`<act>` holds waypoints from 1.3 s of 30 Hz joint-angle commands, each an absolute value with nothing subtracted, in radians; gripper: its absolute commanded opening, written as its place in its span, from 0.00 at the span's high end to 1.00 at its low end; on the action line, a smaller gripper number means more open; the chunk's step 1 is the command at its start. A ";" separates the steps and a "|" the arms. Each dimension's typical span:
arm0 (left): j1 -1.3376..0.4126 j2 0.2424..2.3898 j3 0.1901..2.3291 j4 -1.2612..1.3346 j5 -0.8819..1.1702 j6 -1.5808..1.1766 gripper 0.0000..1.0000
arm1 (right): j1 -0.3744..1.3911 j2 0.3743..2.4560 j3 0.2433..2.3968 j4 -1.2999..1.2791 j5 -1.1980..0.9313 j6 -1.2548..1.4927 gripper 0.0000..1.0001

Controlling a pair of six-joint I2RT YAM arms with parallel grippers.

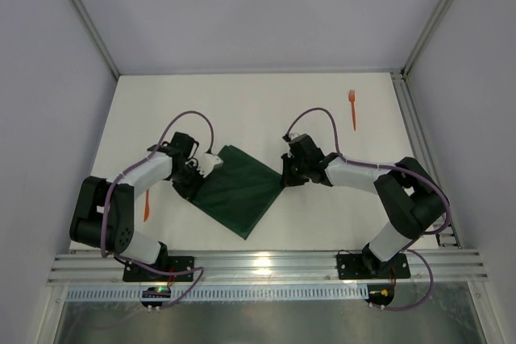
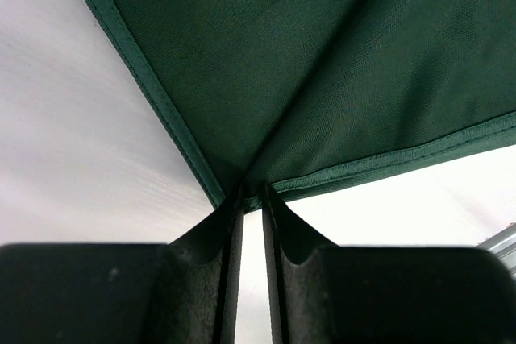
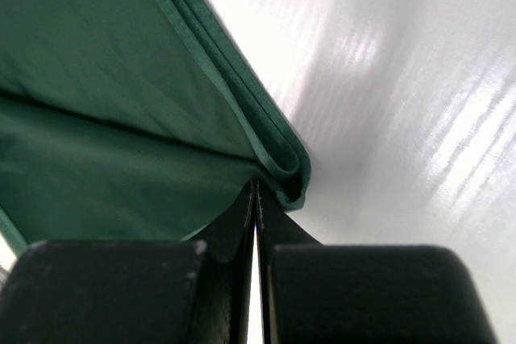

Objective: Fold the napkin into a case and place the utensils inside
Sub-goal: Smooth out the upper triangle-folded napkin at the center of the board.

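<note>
- The napkin (image 1: 238, 191) lay on the worktop (image 1: 242, 110) between the two arms, turned like a diamond. The doubled hem in the right wrist view suggested it was already folded at least once.
- The left end effector (image 2: 250, 199) was nearly closed, its tips nipping the napkin's left corner.
- The right end effector (image 3: 256, 191) was clamped fully closed on the folded right corner.
- The fork (image 1: 352, 109) lay far off at the back right, and the other orange utensil (image 1: 146, 204) lay close beside the left arm. Both were clear of the cloth.
- Both holds looked to be at the very fingertips, so a pull that stretched the cloth could have tugged a corner free.
- If the right hold had caught only one layer, lifting might have peeled the fold open.
- A wide swing of the left arm could have knocked the utensil beside it.
</note>
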State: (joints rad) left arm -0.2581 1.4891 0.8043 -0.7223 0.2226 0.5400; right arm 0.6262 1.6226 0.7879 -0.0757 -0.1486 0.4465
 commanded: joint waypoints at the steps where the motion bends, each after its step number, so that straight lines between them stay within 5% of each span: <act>1: -0.265 1.482 0.784 -0.686 0.193 0.551 0.83 | 0.679 1.563 0.872 -0.150 -0.066 0.390 0.96; 17: -0.276 1.493 0.756 -0.652 0.144 0.538 0.82 | 0.686 1.680 0.867 -0.072 -0.118 0.451 0.96; 31: -0.276 1.434 0.755 -0.673 0.170 0.548 0.80 | 0.643 1.521 0.854 -0.120 -0.140 0.326 0.96; 39: -0.275 1.358 0.782 -0.707 0.146 0.519 0.66 | 0.931 1.293 0.807 -0.084 -0.101 0.017 0.68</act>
State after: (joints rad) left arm -0.2790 1.4082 0.7624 -0.6975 0.1638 0.5297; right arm 0.8410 1.3460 0.8207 -0.1173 -0.0956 0.1898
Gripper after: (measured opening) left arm 0.320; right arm 0.291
